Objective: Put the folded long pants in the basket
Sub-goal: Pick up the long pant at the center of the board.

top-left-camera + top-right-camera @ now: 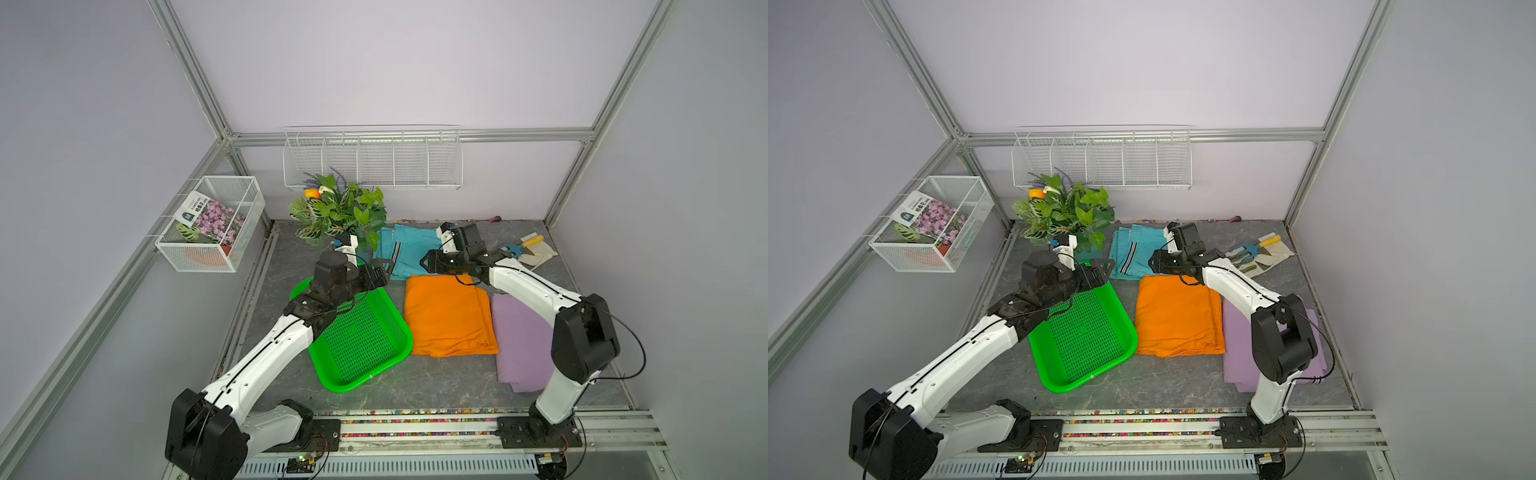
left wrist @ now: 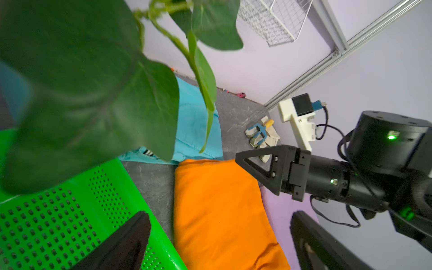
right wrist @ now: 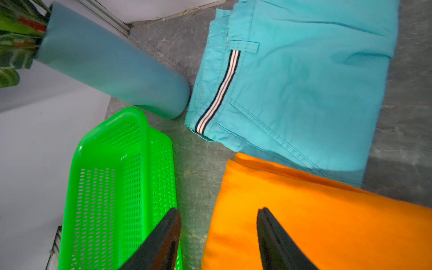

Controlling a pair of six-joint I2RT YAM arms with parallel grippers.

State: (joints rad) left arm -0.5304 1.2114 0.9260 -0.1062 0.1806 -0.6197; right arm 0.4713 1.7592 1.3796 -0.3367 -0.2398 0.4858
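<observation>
Both top views look steeply down from high at the front onto the whole grey tabletop point(image 1: 436, 386), sharing nearly everything, while the left wrist view sits close over the green basket point(image 2: 58, 222) facing the orange pants point(image 2: 222, 210), which the right wrist view also shows, close up, with the teal pants point(image 3: 304, 81).

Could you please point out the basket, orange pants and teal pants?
basket point(image 1: 361, 340): in a top view, mesh floor.
orange pants point(image 1: 449, 320): in a top view, cloth middle.
teal pants point(image 3: 304, 81): right wrist view, cloth middle.
</observation>
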